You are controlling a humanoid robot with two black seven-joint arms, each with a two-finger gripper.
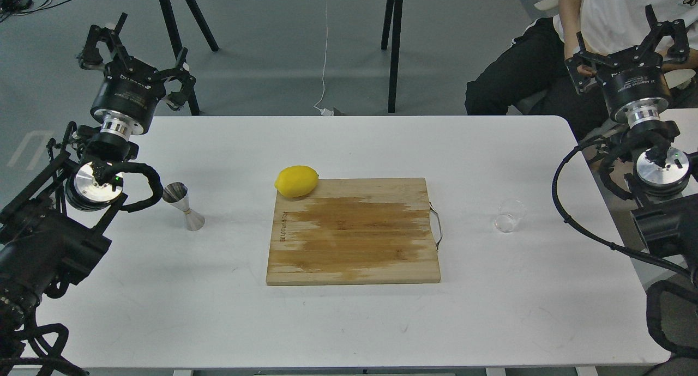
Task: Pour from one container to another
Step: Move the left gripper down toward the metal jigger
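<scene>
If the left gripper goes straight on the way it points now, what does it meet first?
The left gripper points up and away, past the table's far edge. Nothing sits in that line; the way looks free, though depth is unclear. The jigger stands behind it, nearer the robot.

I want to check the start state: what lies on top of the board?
Only a lemon sits on the board, at its far left corner, partly overhanging. The spot under it is hidden.

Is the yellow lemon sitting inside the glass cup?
No, the lemon rests at the cutting board's far left corner, while the glass cup stands apart.
</scene>
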